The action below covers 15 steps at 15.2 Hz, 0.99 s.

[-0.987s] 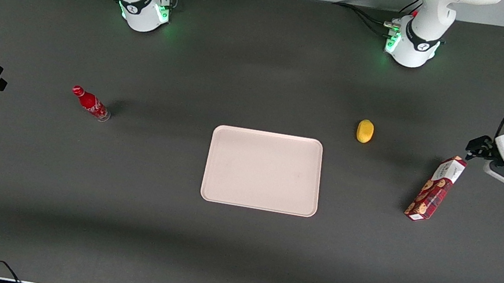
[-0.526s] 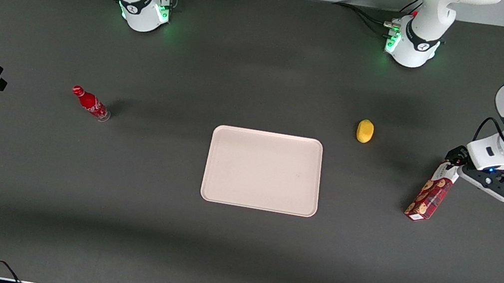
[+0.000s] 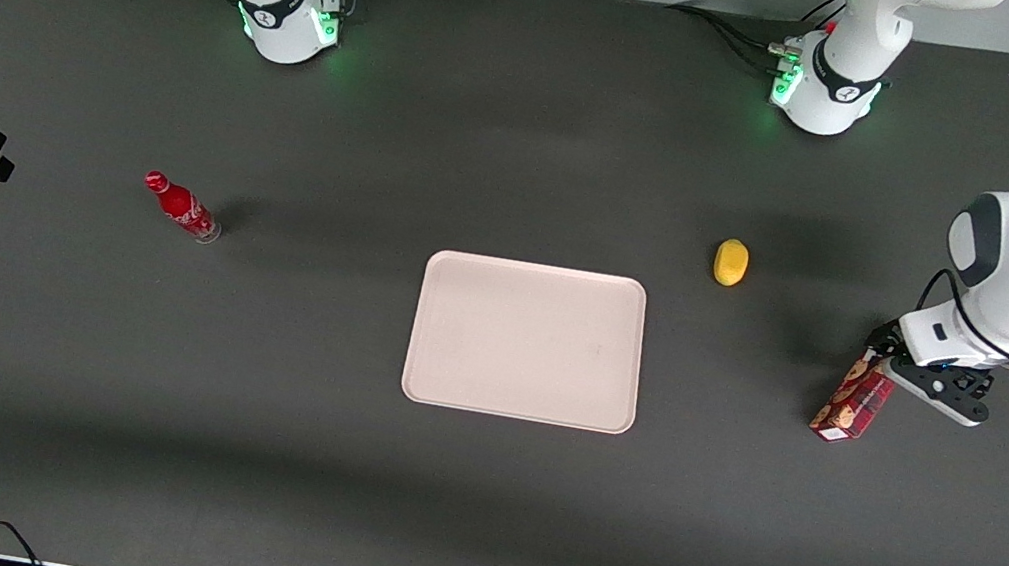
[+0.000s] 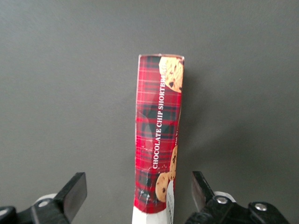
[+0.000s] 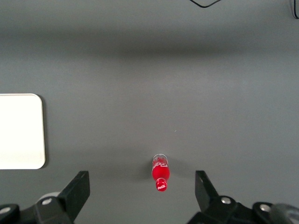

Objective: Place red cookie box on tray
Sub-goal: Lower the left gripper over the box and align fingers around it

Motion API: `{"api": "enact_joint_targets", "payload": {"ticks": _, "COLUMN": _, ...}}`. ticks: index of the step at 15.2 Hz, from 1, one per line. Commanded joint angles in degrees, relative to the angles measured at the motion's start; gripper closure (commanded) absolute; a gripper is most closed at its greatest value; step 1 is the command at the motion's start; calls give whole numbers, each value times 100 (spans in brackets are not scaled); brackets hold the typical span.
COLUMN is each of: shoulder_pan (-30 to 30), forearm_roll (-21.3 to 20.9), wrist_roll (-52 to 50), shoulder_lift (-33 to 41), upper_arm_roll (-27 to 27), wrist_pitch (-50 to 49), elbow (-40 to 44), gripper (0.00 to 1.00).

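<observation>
As the red cookie box (image 4: 158, 135) is thin cardboard, it is judged light and crushable. A moderate grip across the narrow sides near the white end is advised; the gripper (image 4: 136, 192) is spread wide astride that end, nothing held.

red cookie box (image 3: 852, 407) lying flat, pink tray (image 3: 527, 340) apart

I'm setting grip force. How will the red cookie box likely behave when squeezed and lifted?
The red cookie box looks like thin cardboard, so probably light and easily dented. It is long and narrow and lies flat, so a nudge is unlikely to tip it. The gripper is open astride its white end, so it might swing when lifted.
</observation>
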<state>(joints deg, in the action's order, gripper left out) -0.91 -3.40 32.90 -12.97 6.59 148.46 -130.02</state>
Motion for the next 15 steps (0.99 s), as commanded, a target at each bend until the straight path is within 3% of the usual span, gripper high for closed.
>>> {"api": "enact_joint_targets", "payload": {"ticks": 1, "shoulder_pan": -14, "forearm_roll": 173, "wrist_roll": 173, "shoulder_lift": -188, "upper_arm_roll": 26, "wrist_pitch": 104, "elbow": 30, "gripper": 0}}
{"api": "enact_joint_targets", "payload": {"ticks": 5, "shoulder_pan": 56, "forearm_roll": 252, "wrist_roll": 533, "shoulder_lift": -627, "upper_arm_roll": 26, "wrist_pitch": 666, "elbow": 21, "gripper": 0}}
{"api": "enact_joint_targets", "payload": {"ticks": 12, "shoulder_pan": 56, "forearm_roll": 367, "wrist_roll": 542, "shoulder_lift": -751, "upper_arm_roll": 17, "wrist_pitch": 676, "elbow": 21, "gripper": 0}}
{"api": "enact_joint_targets", "payload": {"ticks": 13, "shoulder_pan": 47, "forearm_roll": 367, "wrist_roll": 533, "shoulder_lift": -751, "upper_arm_roll": 17, "wrist_pitch": 667, "elbow": 21, "gripper": 3}}
{"api": "enact_joint_targets", "payload": {"ticks": 14, "shoulder_pan": 47, "forearm_roll": 367, "wrist_roll": 542, "shoulder_lift": -743, "upper_arm_roll": 17, "wrist_pitch": 650, "elbow": 30, "gripper": 18}}
{"api": "enact_joint_targets", "payload": {"ticks": 15, "shoulder_pan": 47, "forearm_roll": 367, "wrist_roll": 542, "shoulder_lift": -734, "upper_arm_roll": 17, "wrist_pitch": 641, "elbow": 30, "gripper": 39}}
